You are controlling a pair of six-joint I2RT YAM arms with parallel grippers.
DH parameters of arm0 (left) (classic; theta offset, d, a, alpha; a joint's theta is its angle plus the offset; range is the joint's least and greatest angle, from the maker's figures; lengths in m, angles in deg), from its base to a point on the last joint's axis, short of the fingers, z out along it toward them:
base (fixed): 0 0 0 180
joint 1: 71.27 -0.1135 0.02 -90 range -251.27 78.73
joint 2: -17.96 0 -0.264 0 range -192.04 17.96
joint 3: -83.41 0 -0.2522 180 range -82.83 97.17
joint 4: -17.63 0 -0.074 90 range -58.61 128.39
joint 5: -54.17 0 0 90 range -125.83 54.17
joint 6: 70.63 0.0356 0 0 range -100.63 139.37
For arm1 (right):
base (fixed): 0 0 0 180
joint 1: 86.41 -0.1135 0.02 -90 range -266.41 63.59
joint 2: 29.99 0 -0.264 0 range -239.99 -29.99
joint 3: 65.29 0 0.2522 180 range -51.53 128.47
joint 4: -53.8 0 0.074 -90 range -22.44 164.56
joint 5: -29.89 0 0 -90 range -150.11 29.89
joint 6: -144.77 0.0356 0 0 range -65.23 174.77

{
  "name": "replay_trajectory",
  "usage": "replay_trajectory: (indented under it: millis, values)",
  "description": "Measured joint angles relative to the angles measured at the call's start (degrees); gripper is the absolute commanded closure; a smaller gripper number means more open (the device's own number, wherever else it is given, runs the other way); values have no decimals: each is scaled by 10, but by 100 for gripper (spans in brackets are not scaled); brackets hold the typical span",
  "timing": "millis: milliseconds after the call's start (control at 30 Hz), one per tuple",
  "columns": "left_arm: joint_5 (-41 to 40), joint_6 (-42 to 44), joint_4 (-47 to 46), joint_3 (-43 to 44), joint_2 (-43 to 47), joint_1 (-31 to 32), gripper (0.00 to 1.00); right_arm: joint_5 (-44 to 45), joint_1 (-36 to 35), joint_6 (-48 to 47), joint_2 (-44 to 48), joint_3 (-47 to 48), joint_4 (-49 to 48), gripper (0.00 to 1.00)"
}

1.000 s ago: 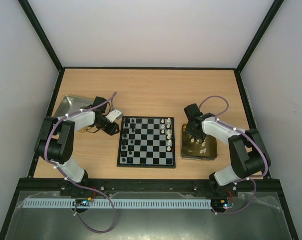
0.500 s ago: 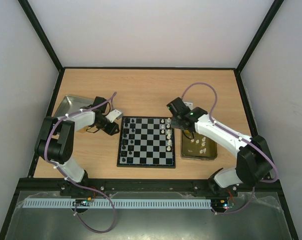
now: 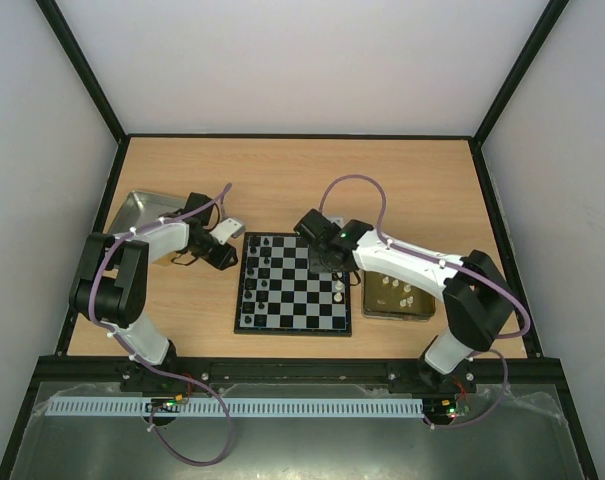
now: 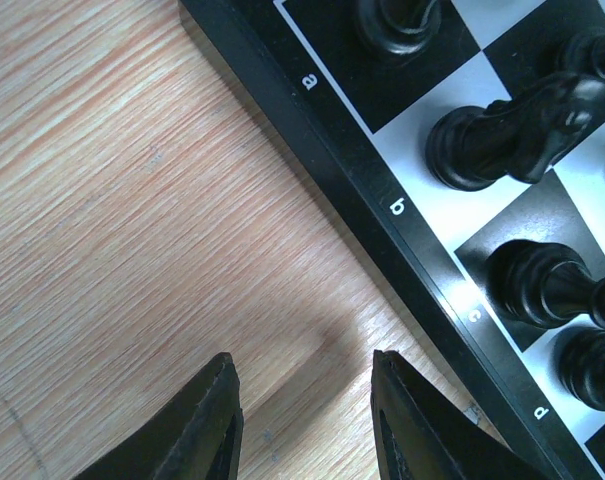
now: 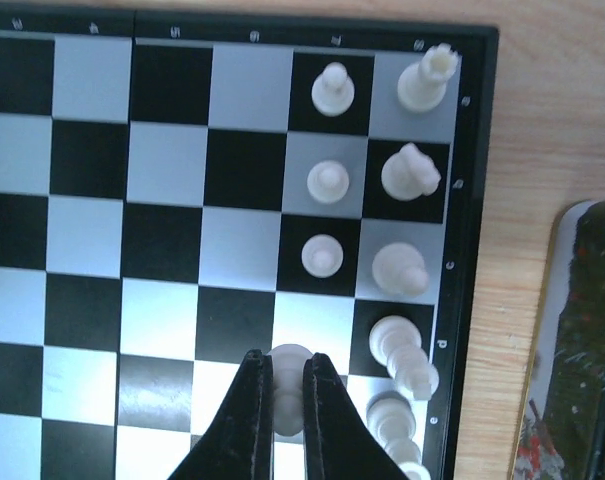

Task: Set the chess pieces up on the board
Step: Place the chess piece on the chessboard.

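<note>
White letters (image 4: 395, 207) a, b, c and d are showing along the black rim of the board (image 4: 352, 145) in the left wrist view. In the right wrist view, the rim's small white marks are appearing too blurred to read.

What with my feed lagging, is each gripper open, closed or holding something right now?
Left gripper: open, holding nothing.
Right gripper: closed on a white chess piece over the board.
</note>
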Motion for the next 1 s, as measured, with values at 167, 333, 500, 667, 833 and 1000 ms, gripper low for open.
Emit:
replay_trajectory:
  millis: [167,333,500,667,833,1000]
  values:
    - [0,0,0,0,0,0,63,-23,-3,-1,-8,-15,-5,97]
    - [0,0,0,0,0,0,62,-27,-3,-1,-28,-17,-10,96]
    - [0,0,0,0,0,0,62,-27,-3,-2,-45,-18,-14,96]
    - [0,0,0,0,0,0,63,-27,-3,-2,-55,-19,-21,96]
    - [0,0,0,0,0,0,62,-27,-3,-2,-62,-22,-26,95]
    - [0,0,0,0,0,0,63,-26,-3,-2,-66,-28,-29,92]
